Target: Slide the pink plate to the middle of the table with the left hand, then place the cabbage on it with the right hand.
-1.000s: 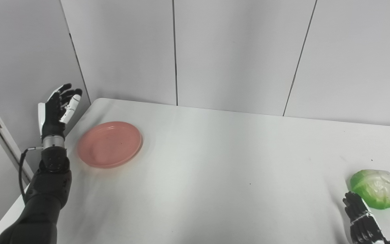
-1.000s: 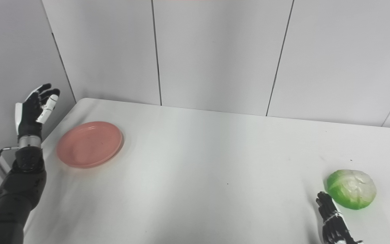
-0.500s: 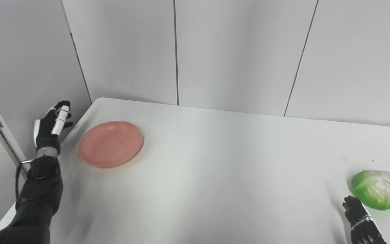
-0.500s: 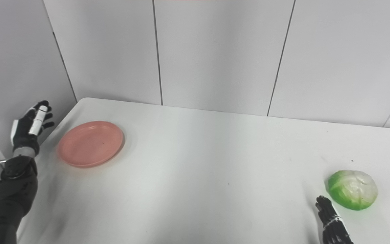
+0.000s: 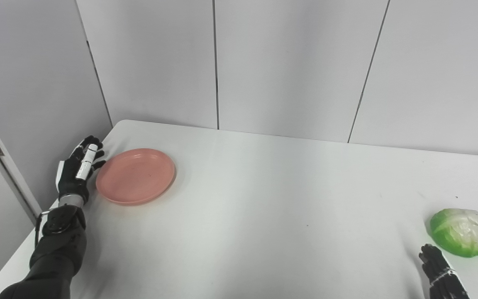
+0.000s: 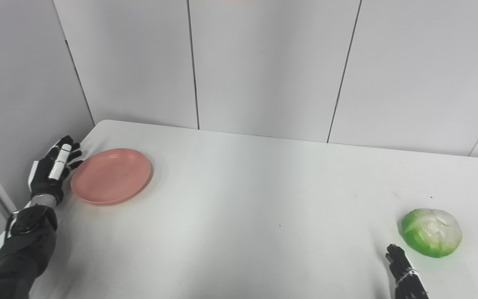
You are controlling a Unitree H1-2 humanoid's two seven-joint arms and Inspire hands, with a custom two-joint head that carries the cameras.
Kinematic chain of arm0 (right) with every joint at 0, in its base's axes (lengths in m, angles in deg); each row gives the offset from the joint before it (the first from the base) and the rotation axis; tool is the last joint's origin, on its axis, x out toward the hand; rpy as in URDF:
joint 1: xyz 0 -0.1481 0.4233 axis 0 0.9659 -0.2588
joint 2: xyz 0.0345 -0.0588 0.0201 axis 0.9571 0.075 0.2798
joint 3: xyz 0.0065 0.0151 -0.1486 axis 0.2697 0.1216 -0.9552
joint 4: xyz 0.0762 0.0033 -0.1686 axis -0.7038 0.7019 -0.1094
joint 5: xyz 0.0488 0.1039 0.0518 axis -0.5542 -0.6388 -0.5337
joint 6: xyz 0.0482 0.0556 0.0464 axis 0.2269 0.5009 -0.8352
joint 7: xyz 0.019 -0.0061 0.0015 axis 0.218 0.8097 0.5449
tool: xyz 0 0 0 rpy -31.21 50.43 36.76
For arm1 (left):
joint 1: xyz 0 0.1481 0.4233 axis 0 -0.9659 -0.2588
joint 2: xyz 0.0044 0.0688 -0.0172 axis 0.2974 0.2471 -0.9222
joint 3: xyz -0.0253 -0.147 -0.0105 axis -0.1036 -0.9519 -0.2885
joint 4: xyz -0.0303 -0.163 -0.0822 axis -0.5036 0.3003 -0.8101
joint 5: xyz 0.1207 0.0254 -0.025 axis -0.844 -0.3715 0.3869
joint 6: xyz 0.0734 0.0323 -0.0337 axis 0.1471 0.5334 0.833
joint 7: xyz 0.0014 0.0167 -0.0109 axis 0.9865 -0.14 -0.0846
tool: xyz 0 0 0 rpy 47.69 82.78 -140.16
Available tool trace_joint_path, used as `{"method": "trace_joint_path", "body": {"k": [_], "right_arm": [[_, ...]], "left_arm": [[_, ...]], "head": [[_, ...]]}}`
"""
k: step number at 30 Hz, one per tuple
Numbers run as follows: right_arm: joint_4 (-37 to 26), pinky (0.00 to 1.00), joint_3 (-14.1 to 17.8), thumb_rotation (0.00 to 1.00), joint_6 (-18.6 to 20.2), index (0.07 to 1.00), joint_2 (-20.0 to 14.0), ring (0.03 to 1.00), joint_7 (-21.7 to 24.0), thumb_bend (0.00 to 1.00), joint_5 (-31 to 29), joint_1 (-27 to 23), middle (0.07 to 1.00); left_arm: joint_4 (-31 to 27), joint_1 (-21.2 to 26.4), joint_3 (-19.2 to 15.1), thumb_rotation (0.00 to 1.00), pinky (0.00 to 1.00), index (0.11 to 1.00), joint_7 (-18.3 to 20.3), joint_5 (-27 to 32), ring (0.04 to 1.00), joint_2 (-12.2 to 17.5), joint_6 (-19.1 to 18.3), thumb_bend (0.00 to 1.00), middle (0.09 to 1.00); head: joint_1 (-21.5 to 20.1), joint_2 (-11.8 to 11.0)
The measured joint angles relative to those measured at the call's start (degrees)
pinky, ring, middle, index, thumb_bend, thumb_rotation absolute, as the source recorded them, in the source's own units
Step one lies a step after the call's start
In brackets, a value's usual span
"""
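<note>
L hand [image 5: 78, 172] open, empty, just beside plate [image 5: 135, 176] on desk [image 5: 264, 207]. R hand [image 5: 440, 270] near cabbage [image 5: 461, 231], grip state unclear.

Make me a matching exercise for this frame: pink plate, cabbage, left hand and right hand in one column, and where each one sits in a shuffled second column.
Things:
1. pink plate
2. cabbage
3. left hand
4. right hand

Places:
A. bottom right corner, just short of the green vegetable
B. near the table's right edge
C. at the table's left edge, fingers spread, empty
D. left part of the table, nothing on it

Pairs: 1-D, 2-B, 3-C, 4-A
</note>
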Motion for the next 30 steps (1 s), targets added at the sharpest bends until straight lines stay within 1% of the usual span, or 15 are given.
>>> {"method": "trace_joint_path", "body": {"k": [5, 6, 8, 10, 15, 17, 19, 20, 24, 27, 30], "right_arm": [[-0.69, 1.00, -0.41, 1.00, 0.72, 0.882, 0.10, 0.944, -0.01, 0.92, 0.20, 0.16, 0.927], [-0.71, 1.00, -0.43, 1.00, 0.72, 0.884, 0.18, 0.943, -0.04, 0.91, 0.27, 0.19, 0.928], [-0.82, 1.00, -0.51, 1.00, 0.79, 0.883, 0.28, 0.942, -0.16, 0.91, 0.39, 0.23, 0.930], [-1.12, 1.00, -0.65, 1.00, 1.00, 0.883, 0.38, 0.941, -0.50, 0.90, 0.47, 0.40, 0.929], [-1.79, 0.99, -1.10, 1.00, 1.72, 0.882, 0.56, 0.933, -1.00, 0.91, 1.00, 0.59, 0.924], [-2.06, 0.99, -1.28, 1.00, 1.79, 0.886, 0.63, 0.936, -1.18, 0.90, 1.41, 0.65, 0.929], [-2.26, 0.98, -1.52, 1.00, 1.83, 0.887, 0.66, 0.937, -1.25, 0.90, 1.91, 0.73, 0.930], [-2.30, 0.99, -1.63, 1.00, 1.85, 0.890, 0.70, 0.940, -1.29, 0.90, 1.96, 0.75, 0.931], [-2.45, 0.98, -1.96, 1.00, 2.00, 0.884, 0.87, 0.937, -1.75, 0.90, 2.37, 0.76, 0.927], [-2.47, 0.98, -2.33, 1.00, 2.06, 0.881, 0.98, 0.931, -1.97, 0.89, 2.56, 0.73, 0.925], [-2.47, 0.98, -2.73, 1.00, 2.06, 0.881, 0.99, 0.928, -2.09, 0.88, 2.81, 0.60, 0.924]], "left_arm": [[2.31, 0.65, 1.57, 0.70, 0.69, 0.841, 1.14, 0.09, 0.797, 0.05, 2.15, 0.70, 0.800], [2.64, 0.79, 1.93, 0.70, 0.69, 0.844, 1.15, 0.08, 0.797, 0.07, 2.45, 0.71, 0.802], [2.93, 0.87, 2.38, 0.71, 0.68, 0.850, 1.53, 0.10, 0.792, 0.08, 2.79, 0.73, 0.798], [2.77, 0.82, 2.88, 0.71, 0.68, 0.854, 2.43, 0.15, 0.793, 0.01, 3.10, 0.72, 0.797], [-0.31, -0.32, 4.29, 0.74, 0.67, 0.857, 4.29, 0.19, 0.803, -1.05, 3.01, 0.74, 0.802], [-2.33, -0.94, 4.85, 0.72, 0.68, 0.850, 4.84, 0.19, 0.798, -2.05, 2.70, 0.74, 0.794], [-5.37, -1.50, 5.05, 0.71, 0.69, 0.849, 5.27, 0.82, 0.800, -3.32, 0.75, 0.75, 0.794], [-7.00, -1.79, 5.07, 0.71, 0.69, 0.842, 5.51, 1.32, 0.791, -4.10, -0.53, 0.76, 0.785], [-13.68, -2.80, 5.83, 0.72, 0.67, 0.831, 5.63, 1.72, 0.786, -7.10, -5.55, 0.79, 0.781], [-17.35, -2.87, 6.76, 0.72, 0.67, 0.826, 5.72, 1.67, 0.776, -9.13, -9.32, 0.79, 0.788], [-19.37, -2.83, 8.03, 0.75, 0.66, 0.818, 5.94, 0.89, 0.779, -10.72, -11.35, 0.77, 0.790]], "head": [[-0.26, 0.26], [-0.44, 0.35], [-0.62, 0.53], [-0.88, 0.70], [-1.49, 1.05], [-1.58, 1.14], [-1.93, 1.32], [-1.93, 1.32], [-2.37, 1.41], [-2.81, 1.50], [-3.25, 1.58]]}}
